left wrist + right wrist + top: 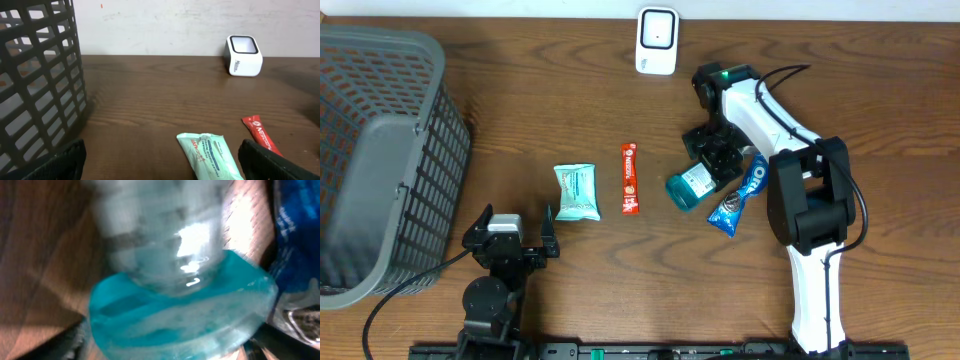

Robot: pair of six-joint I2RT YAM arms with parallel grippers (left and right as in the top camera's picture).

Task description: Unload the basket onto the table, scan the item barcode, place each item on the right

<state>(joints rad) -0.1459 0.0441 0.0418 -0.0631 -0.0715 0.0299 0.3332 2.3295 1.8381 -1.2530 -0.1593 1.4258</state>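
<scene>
The teal bottle (688,187) lies on its side right of the tabletop's middle, long axis slanting near-left, just beside an Oreo packet (740,195). The right gripper (713,162) sits over its far end, jaws spread astride it. The left gripper (517,224), fully spread, is well apart.
</scene>
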